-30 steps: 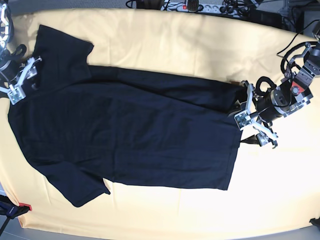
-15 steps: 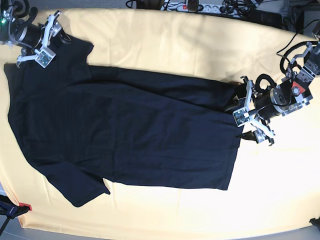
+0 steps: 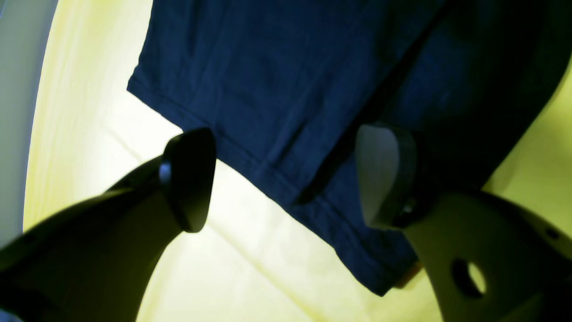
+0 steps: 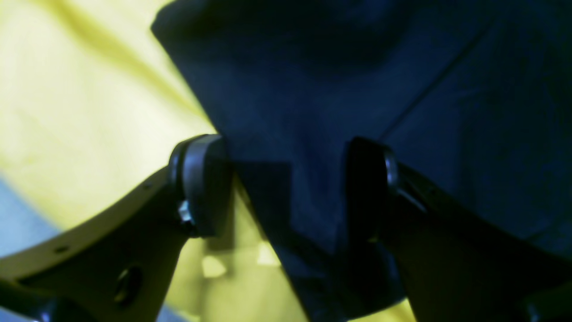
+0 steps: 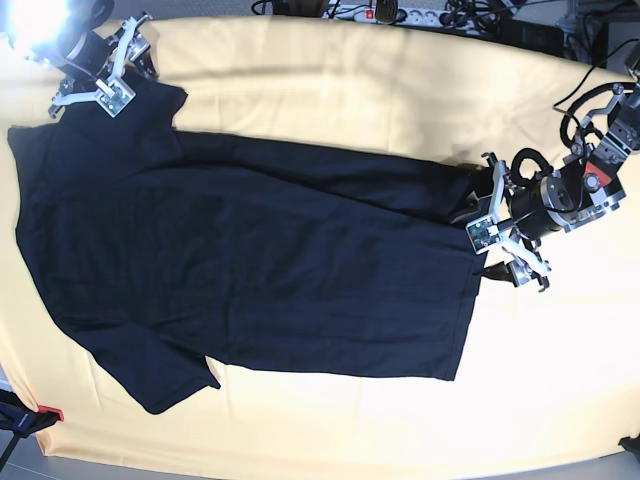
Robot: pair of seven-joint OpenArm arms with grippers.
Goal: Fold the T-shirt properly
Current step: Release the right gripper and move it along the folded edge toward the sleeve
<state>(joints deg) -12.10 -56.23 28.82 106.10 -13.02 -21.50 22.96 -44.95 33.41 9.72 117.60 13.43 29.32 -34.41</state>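
The black T-shirt (image 5: 250, 260) lies spread flat on the yellow tablecloth (image 5: 350, 80), collar end at the left and hem at the right. My left gripper (image 5: 497, 236) is open at the hem's upper right corner. In the left wrist view the hem (image 3: 277, 179) runs between the wide-apart fingers (image 3: 190, 179) of that gripper (image 3: 286, 179). My right gripper (image 5: 103, 68) is open at the far-left sleeve. In the right wrist view the sleeve's fabric (image 4: 313, 134) lies between the spread jaws of that gripper (image 4: 283, 188), over the cloth (image 4: 67, 89).
A power strip and cables (image 5: 400, 12) lie along the back edge of the table. A small red-and-black thing (image 5: 45, 413) sits at the front left corner. Bare yellow cloth borders the shirt at the back, the front and the right.
My right gripper has swung from the shirt's left edge up to the far sleeve's tip. My left gripper has shifted slightly at the hem and stays open.
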